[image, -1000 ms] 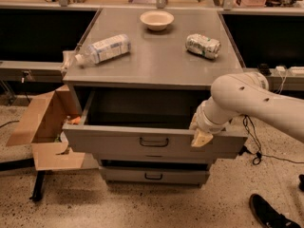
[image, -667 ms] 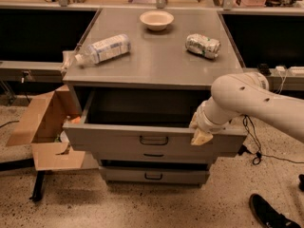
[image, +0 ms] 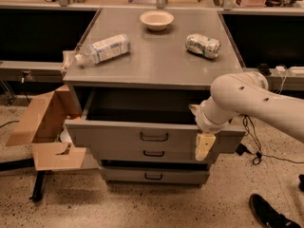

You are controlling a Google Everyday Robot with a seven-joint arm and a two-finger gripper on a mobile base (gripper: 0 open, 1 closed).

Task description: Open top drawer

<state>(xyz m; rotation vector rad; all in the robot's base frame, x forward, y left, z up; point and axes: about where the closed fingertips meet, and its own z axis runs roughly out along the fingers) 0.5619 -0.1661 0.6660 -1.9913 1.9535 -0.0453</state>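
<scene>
The top drawer point(image: 118, 134) is a grey metal drawer with a dark loop handle point(image: 154, 137) at its centre. It stands pulled out from the cabinet, and its dark inside shows. My gripper point(image: 202, 139) is at the right end of the drawer's front panel, at its top edge, with a cream-coloured part hanging down over the panel's face. My white arm point(image: 247, 101) reaches in from the right. Two shorter drawers, the middle one point(image: 118, 154) and the bottom one point(image: 153, 175), sit closed below.
On the cabinet top point(image: 156, 56) lie a plastic bottle point(image: 105, 48), a bowl point(image: 156, 19) and a crushed can point(image: 203, 45). An open cardboard box point(image: 42, 127) stands on the floor at the left. A dark shoe point(image: 270, 213) and cables point(image: 254, 146) are at the right.
</scene>
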